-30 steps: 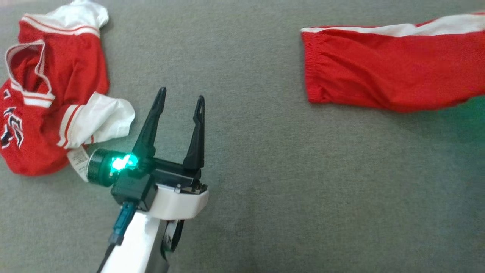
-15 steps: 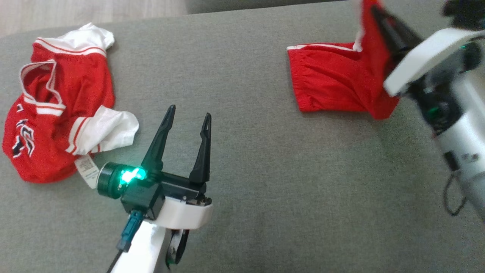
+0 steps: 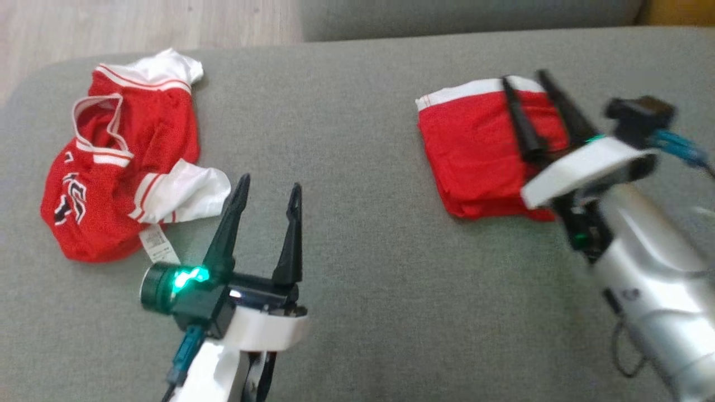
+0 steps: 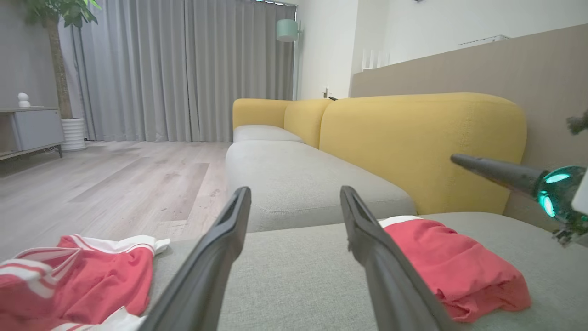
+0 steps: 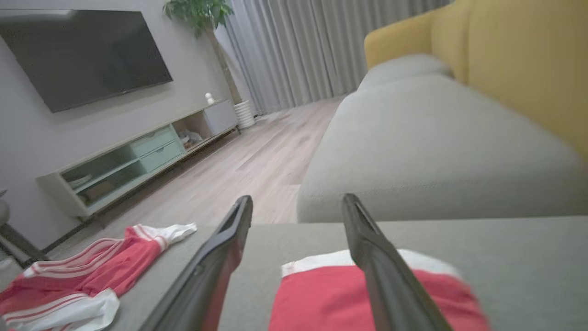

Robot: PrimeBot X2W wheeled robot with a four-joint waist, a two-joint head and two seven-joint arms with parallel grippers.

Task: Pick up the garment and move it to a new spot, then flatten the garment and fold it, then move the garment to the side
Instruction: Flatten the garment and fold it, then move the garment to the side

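Note:
The garment [image 3: 475, 151] is red with a white band and lies folded in a compact rectangle on the right of the grey sofa seat [image 3: 363, 223]. My right gripper [image 3: 523, 76] hovers over its right part, open, with nothing between the fingers. The right wrist view shows the garment [image 5: 321, 299] just under the spread right gripper [image 5: 297, 198]. My left gripper [image 3: 270, 182] stands open over bare cushion in the lower middle, well left of the garment. From the left wrist, the garment [image 4: 450, 262] lies to the right of the left gripper [image 4: 295, 189].
A crumpled red and white jersey [image 3: 123, 167] with a loose tag lies at the seat's left end, near the left gripper. Wooden floor [image 3: 139, 28] runs past the far edge. A yellow backrest [image 4: 422, 147] stands behind the seat, another grey cushion [image 4: 298, 179] beyond.
The right gripper, which was holding one end of the garment lifted over the rest, has opened and let go; the garment now lies folded. The head camera shifted; the left arm moved slightly.

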